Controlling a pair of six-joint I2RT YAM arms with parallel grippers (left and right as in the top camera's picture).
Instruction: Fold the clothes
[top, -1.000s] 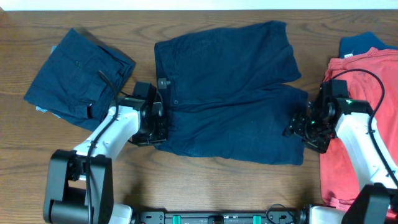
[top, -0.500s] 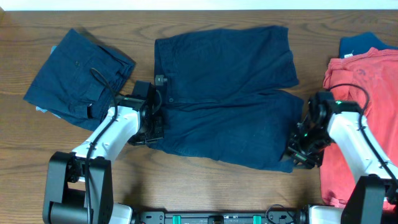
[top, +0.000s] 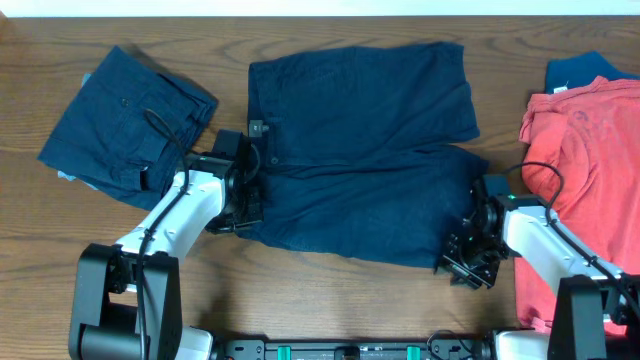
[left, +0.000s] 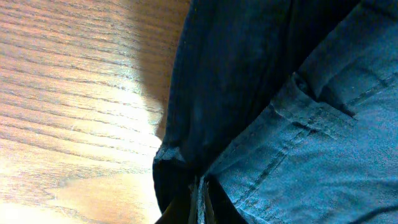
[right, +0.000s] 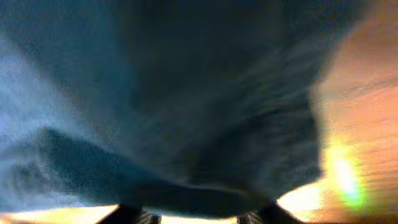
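- Navy shorts (top: 370, 150) are spread flat at the middle of the bench (top: 330, 300), with the waistband to the left and both legs running to the right, so the long axis lies left to right.
- The near-left waistband corner is pinched by the left end effector (top: 250, 205), whose fingers are pressed together on the cloth.
- The right end effector (top: 468, 262) is set at the near-right leg hem; cloth is seen between its fingers, but the wrist view is blurred and a firm pinch cannot be told.
- The far leg lies beyond both end effectors, so a lengthwise fold would likely be carried from near to far.
- Folded navy shorts (top: 125, 125) lie far left; a coral-red shirt (top: 585, 170) lies right.
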